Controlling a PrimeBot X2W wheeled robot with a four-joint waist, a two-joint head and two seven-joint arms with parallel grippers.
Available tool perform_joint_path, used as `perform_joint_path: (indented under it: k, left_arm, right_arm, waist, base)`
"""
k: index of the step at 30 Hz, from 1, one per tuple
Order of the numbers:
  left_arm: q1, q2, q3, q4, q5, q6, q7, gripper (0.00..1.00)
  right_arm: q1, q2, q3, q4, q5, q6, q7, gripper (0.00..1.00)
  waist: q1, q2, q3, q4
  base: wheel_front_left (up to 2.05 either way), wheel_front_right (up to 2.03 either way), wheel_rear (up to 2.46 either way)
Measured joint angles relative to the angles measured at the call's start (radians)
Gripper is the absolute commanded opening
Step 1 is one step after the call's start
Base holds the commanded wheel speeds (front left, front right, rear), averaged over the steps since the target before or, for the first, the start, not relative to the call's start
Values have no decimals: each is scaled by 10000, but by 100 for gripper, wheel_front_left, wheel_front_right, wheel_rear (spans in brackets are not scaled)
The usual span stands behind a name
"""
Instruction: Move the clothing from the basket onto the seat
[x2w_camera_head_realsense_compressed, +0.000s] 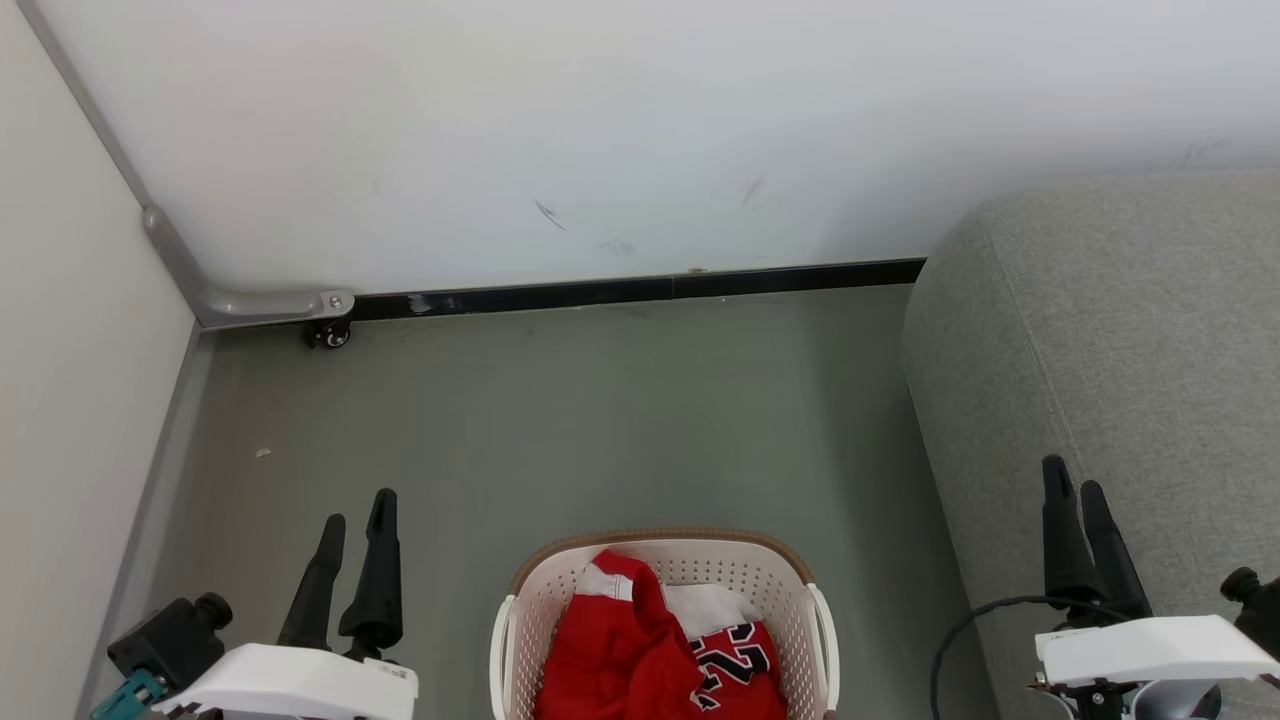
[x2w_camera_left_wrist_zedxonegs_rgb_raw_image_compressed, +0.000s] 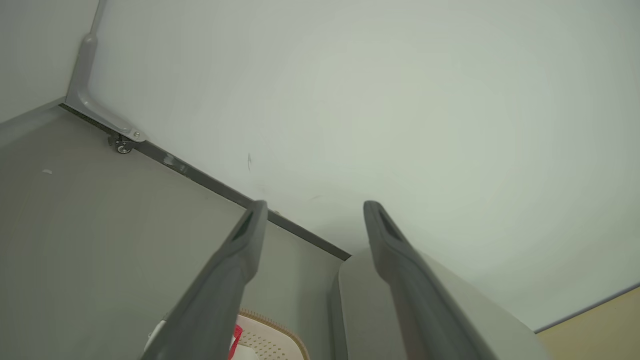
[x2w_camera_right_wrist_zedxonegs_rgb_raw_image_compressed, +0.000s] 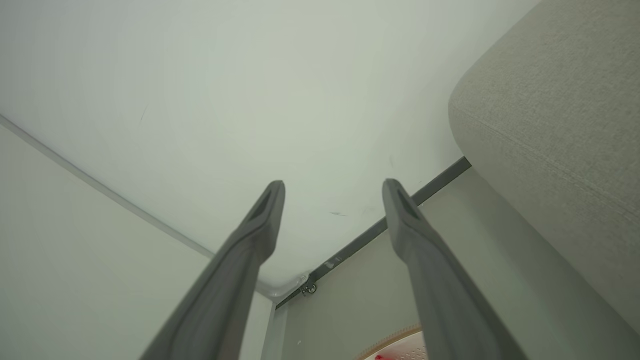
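Red clothing (x2w_camera_head_realsense_compressed: 650, 650) lay bunched in basket (x2w_camera_head_realsense_compressed: 660, 537), bottom centre of frame; seat (x2w_camera_head_realsense_compressed: 1120, 340) at right. Left end effector (x2w_camera_head_realsense_compressed: 360, 508) lower left, right end effector (x2w_camera_head_realsense_compressed: 1071, 475) lower right: both spread open, empty. Risk: tangled garments could snag on basket's perforated wall, tipping it or dropping a piece on floor.

Black numbers (x2w_camera_head_realsense_compressed: 738, 655) with white edges are on the red shirt (x2w_camera_head_realsense_compressed: 620, 665) in the basket (x2w_camera_head_realsense_compressed: 520, 600), on the near side. One looks like a 2. Folds hide the rest, so it cannot be read.
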Motion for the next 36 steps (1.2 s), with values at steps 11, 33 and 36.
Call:
perform_joint_path:
  k: [11, 33, 36]
  left_arm:
    - [-16, 29, -570, -140, 2383, 334, -424, 100]
    - [-129, 121, -1229, 102, 5866, 1181, -1187, 100]
    - [-129, 144, -1317, 155, 6276, 1317, -1292, 100]
  right_arm:
    - [-52, -25, 376, 155, -1912, 0, -408, 100]
    - [-445, -67, 644, 454, -5193, 0, -1129, 100]
    - [-446, -71, 665, 512, -5505, 2, -1241, 100]
  waist:
    - [-46, 0, 153, 7]
    - [-53, 0, 355, -19]
    - [-54, 0, 366, -18]
  base:
    - [0, 0, 0]
    - [0, 0, 0]
    - [0, 0, 0]
